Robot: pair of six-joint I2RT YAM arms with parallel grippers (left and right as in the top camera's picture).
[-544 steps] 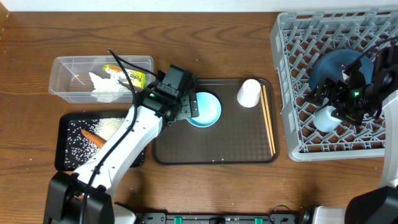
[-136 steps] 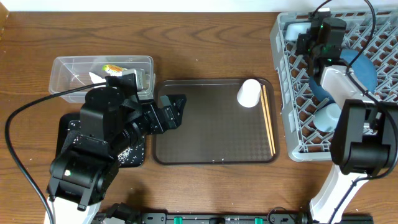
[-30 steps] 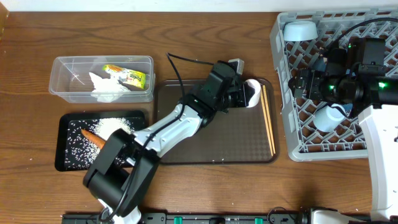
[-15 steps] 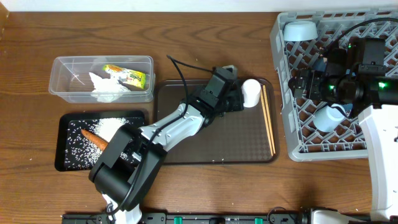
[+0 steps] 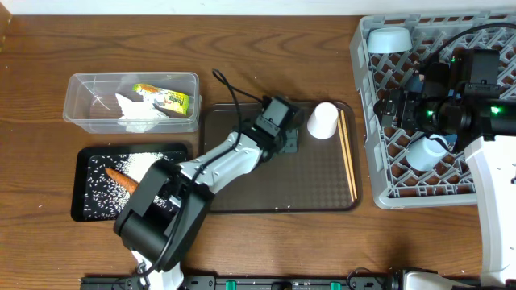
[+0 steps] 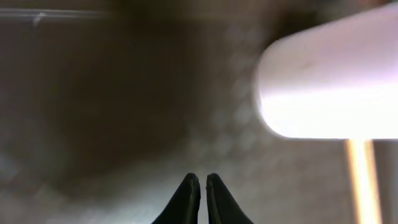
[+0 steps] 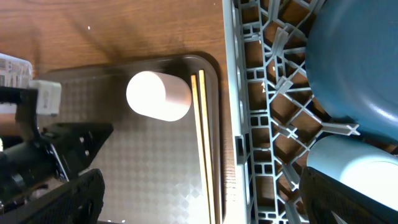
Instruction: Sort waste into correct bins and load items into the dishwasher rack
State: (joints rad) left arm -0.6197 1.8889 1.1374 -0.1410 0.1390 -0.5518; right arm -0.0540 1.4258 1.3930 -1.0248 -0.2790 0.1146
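Looks like the cup-loading step: left pincer (image 5: 289, 143) is shut and empty on the brown tray (image 5: 242, 193), just beside the white cup (image 5: 322, 120) in the tray's far right corner. It'd need to open up first. Right pincer (image 5: 395, 109) hangs open over the rack (image 5: 379, 165).

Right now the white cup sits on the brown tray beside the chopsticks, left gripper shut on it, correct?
Not quite. The left gripper is shut, but on nothing: the left wrist view shows it closed clear of the white cup. The rest holds.
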